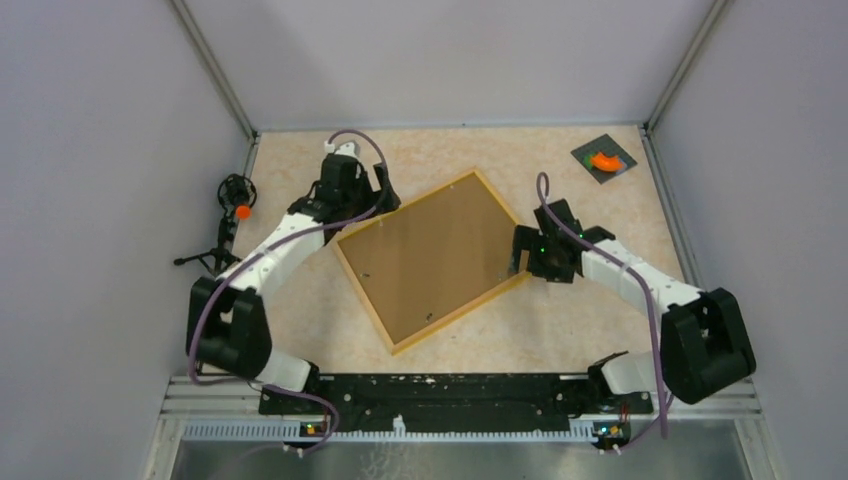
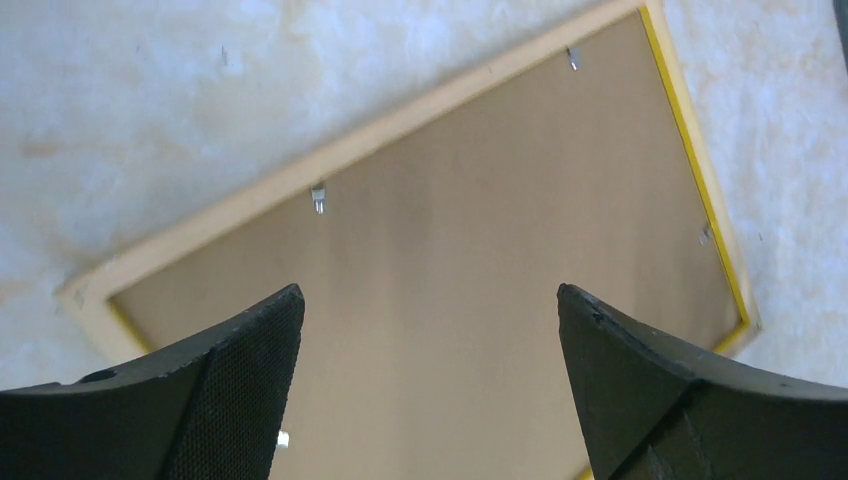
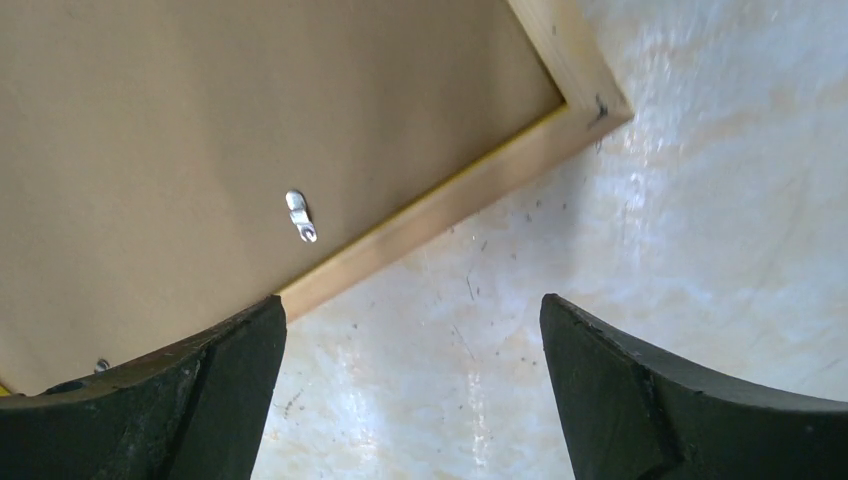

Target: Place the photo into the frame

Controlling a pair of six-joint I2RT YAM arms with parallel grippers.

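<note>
Viewing frame [image 1: 460, 314] face down, diagonal, midway between the counter's side edges.
I see brown backing board [image 1: 430, 260] inside its yellow-wood rim, metal tabs [image 3: 300, 216] along it; left gripper [image 2: 430, 300] and right gripper [image 3: 412, 305] both spread, empty.

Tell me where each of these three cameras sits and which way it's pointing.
Top external: above and behind the robot, looking down on the table; the left arm and right arm show, flanking the frame, back up.
Left wrist: on the left arm, looking down past the open left gripper at the backing board.
Right wrist: on the right arm, looking down past the open right gripper at a frame corner and table.
Shared: both wrist views show the frame's edge and metal clips.
</note>
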